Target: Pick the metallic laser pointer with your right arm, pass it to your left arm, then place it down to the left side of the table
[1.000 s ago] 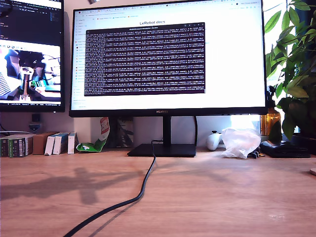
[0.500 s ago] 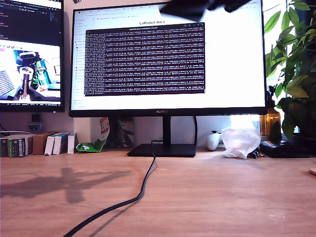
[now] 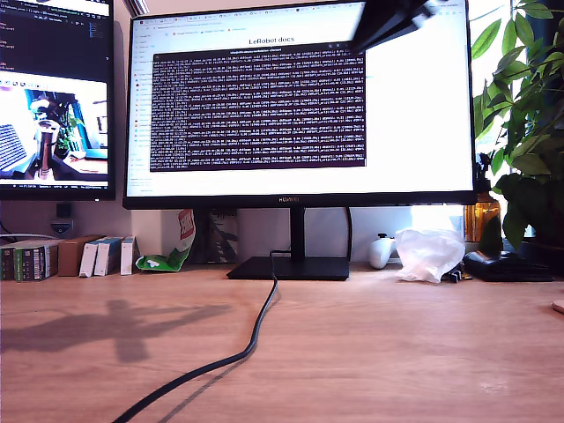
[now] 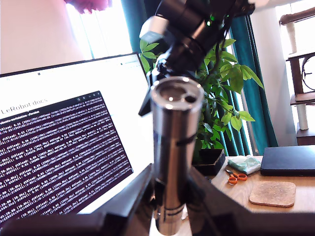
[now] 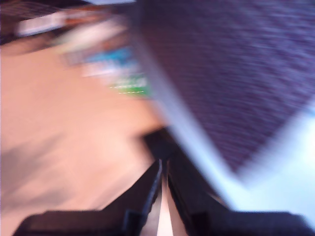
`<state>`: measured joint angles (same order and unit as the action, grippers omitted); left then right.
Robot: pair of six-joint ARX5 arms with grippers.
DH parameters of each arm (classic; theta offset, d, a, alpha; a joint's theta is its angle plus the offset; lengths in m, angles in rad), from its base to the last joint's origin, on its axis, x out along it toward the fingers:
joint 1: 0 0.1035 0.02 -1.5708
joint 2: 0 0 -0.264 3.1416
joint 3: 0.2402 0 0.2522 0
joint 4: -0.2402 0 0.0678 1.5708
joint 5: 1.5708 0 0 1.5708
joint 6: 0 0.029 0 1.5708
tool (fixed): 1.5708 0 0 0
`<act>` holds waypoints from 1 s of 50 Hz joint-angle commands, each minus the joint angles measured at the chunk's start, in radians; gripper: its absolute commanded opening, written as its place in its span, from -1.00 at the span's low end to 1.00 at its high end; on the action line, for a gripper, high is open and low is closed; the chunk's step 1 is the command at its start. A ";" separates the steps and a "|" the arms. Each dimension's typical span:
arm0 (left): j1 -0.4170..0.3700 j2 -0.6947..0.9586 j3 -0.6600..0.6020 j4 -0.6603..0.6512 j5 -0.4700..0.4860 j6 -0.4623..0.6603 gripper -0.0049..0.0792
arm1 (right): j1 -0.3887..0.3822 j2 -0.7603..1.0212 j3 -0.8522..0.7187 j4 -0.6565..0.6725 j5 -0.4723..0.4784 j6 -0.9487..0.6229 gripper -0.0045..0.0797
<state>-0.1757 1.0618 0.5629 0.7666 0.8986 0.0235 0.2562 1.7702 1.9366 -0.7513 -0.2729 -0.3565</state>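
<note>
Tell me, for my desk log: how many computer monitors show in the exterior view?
2. A large black-framed flat monitor stands centre; a second black-framed monitor is cut off at the exterior view's left edge. More may be hidden.

A home office desk: two monitors (image 3: 300, 106) showing terminal text stand at the back edge of a wooden table (image 3: 397, 352), with a leafy houseplant (image 3: 524, 115), small boxes (image 3: 97, 256), teal curtains (image 4: 256, 88) and scissors (image 4: 235, 177).

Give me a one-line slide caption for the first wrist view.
My first hand grips an upright silver laser pointer before a monitor and plant.
</note>
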 commanded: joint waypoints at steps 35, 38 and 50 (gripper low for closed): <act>0.003 -0.004 0.013 -0.016 0.003 0.002 -0.93 | -0.135 -0.049 0.010 0.130 0.581 0.346 -0.84; 0.003 -0.004 0.013 -0.029 0.002 0.003 -0.93 | -0.155 -0.050 0.009 0.111 0.580 0.348 -0.84; 0.003 -0.004 0.013 -0.087 -0.015 0.004 -0.93 | -0.228 -0.080 0.008 0.101 0.592 0.333 -0.84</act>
<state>-0.1757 1.0618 0.5629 0.6792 0.8886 0.0235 0.0280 1.7332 1.9366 -0.6582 0.3084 -0.0204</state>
